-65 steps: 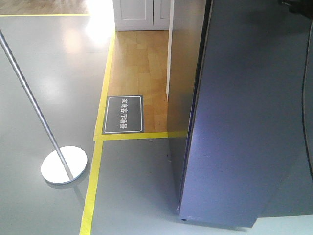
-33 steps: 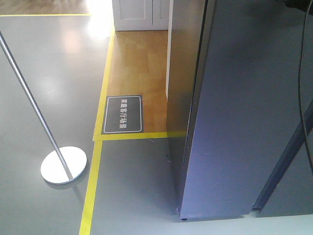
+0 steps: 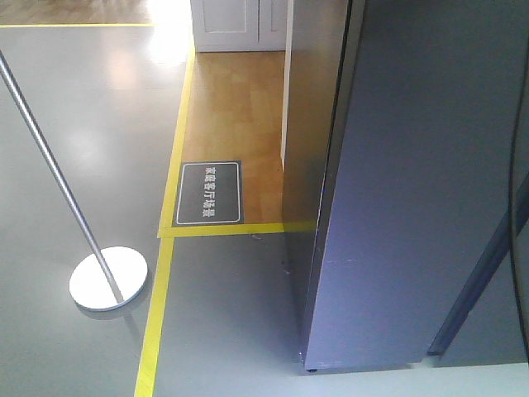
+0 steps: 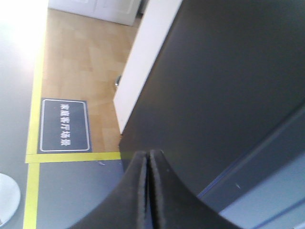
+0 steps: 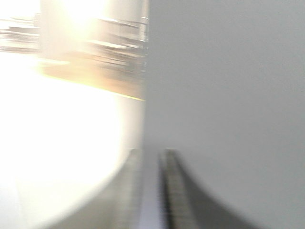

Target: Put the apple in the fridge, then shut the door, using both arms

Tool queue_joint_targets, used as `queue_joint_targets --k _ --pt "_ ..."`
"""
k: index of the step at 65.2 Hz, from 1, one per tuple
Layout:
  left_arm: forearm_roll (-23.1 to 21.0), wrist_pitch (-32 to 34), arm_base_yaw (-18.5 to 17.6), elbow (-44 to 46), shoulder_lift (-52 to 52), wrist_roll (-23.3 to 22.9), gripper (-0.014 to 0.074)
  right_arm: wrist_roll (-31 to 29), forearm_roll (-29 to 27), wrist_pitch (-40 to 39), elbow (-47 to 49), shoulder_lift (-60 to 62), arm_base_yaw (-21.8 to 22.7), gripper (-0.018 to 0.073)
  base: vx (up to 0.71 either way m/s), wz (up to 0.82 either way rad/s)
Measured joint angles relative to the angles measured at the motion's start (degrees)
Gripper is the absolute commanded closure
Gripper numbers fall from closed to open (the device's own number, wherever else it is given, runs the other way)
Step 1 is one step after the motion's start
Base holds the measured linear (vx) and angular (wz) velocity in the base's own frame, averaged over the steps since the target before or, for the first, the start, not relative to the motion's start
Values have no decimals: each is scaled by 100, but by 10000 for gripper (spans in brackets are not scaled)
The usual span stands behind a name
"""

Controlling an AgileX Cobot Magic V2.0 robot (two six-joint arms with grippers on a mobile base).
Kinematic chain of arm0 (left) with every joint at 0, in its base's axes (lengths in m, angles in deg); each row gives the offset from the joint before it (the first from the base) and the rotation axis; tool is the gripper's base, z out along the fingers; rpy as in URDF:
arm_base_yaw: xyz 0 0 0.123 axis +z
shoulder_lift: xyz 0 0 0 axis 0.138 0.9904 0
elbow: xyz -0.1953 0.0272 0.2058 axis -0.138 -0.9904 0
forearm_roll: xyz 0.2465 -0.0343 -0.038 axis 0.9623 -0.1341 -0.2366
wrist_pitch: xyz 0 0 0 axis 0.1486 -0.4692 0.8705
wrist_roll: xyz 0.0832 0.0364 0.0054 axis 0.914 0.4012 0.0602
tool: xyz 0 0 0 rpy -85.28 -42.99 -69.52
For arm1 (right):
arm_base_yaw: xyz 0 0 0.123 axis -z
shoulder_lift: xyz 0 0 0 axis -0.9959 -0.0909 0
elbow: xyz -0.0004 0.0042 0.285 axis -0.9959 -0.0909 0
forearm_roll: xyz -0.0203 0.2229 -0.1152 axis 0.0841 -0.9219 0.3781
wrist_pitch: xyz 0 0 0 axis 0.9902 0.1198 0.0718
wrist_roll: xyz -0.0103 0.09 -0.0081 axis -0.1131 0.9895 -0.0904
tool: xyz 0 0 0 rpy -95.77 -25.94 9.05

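Nearest, the left hand (image 4: 149, 191) has its two black fingers pressed together with only a thin seam between them, holding nothing, its tips in free air, well short of the fridge's dark side wall. The right hand (image 5: 151, 191) shows in a badly blurred wrist view; its two fingers stand slightly apart with a narrow pale gap between them and nothing in it, in front of a flat pale grey surface I cannot identify for sure.

From the front view the fridge (image 3: 430, 165) fills the right side as a tall dark grey slab, its base resting on the grey floor (image 3: 231, 314). A dark diagonal edge crosses its lower right corner, with a lighter grey panel beyond; whether that is the door's edge I cannot tell. No white interior shows, and the apple is nowhere to be seen in any view.

Left of the fridge, a round white stand base (image 3: 108, 278) sits on the grey floor with a slanted metal pole (image 3: 50, 165) rising from it. Yellow tape (image 3: 169, 207) borders a patch of wooden flooring (image 3: 235, 116), and a dark floor sign (image 3: 211, 193) with white characters lies just inside the tape corner. Beside the fridge stands a white panel (image 3: 287, 91), and farthest back are white cabinet doors (image 3: 235, 25) under a bright glare.
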Motion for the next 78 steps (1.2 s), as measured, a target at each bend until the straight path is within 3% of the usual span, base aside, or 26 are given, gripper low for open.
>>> queue_joint_targets --k 17,25,48,60,69,78 --pt "-11 -573 0 -157 -725 -18 603 636 139 1816 -16 658 -5 562 0 0" --pt "-29 -371 0 -812 -1390 -12 603 674 139 1999 -519 1083 -5 562 0 0" --pt "-60 710 0 -4952 -4311 355 603 -106 118 960 -4662 3672 -5 562 0 0" --pt "-429 1299 0 -6856 -5641 382 603 -232 79 78 -6610 5069 -5 562 0 0" --pt "-660 1507 0 -7514 -6092 382 603 -237 27 -226 -7279 5697 -5 562 0 0" --pt "-821 1658 0 -7623 -6168 382 603 -237 -28 -235 -7433 5874 -5 562 0 0"
